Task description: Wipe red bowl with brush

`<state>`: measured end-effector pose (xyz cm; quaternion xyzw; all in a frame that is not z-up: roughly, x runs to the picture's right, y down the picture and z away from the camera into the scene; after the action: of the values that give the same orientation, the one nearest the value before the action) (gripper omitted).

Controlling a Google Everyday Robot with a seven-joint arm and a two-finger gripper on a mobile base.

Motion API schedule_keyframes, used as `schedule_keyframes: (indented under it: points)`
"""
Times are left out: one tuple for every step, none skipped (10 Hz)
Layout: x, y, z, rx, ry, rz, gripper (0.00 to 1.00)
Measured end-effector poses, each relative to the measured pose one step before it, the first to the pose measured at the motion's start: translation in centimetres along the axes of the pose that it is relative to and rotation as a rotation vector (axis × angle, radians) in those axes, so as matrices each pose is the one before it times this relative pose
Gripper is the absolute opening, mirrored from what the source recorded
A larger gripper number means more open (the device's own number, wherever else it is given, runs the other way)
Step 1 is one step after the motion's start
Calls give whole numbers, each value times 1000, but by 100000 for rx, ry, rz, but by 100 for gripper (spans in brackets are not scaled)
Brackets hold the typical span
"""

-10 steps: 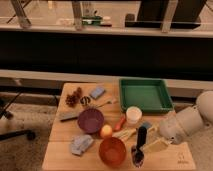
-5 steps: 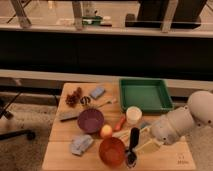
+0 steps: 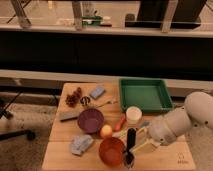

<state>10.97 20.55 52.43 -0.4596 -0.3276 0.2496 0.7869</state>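
Leftward since a second ago: the arm has moved the gripper [image 3: 135, 146] and the brush [image 3: 131, 138] a little closer to the red bowl [image 3: 111, 151]. The gripper hangs over the front of the table [image 3: 56, 150], clamped on the brush, which stands nearly upright. Its lower end is just beside the bowl's right rim; contact cannot be told.

The bowl and the brush's lower end are both close to the table's front edge. Bare wood lies right of the gripper, toward the front right corner, and a narrow strip runs along the left edge.

Two bowls: the red one and a purple bowl [image 3: 90, 120] behind it, an orange ball [image 3: 105, 131] between them. One white cup [image 3: 133, 115], one orange-handled utensil [image 3: 120, 123], one grey bar [image 3: 69, 116], one blue-grey cloth [image 3: 81, 144], one green tray [image 3: 145, 94] at the back right.
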Motion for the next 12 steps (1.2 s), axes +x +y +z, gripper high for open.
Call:
schedule_keyframes:
  points:
    - [-221, 95, 118, -259, -84, -474, 0]
    - [-269, 101, 160, -244, -38, -578, 0]
    - [-156, 52, 170, -215, 52, -372, 0]
    - [-243, 43, 301, -291, 159, -606, 0]
    - [-249, 7, 323, -225, 98, -649, 0]
    - [-237, -32, 458, -232, 417, -787, 0]
    - [-365, -85, 645, -591, 493, -652, 0]
    - [-380, -172, 616, -791, 588, -811, 0]
    - [-249, -194, 465, -518, 400, -580, 0]
    - [-68, -160, 259, -380, 199, -344, 0]
    - [-29, -169, 279, -569, 170, -294, 0]
    - [-50, -222, 379, -778, 446, -418, 0]
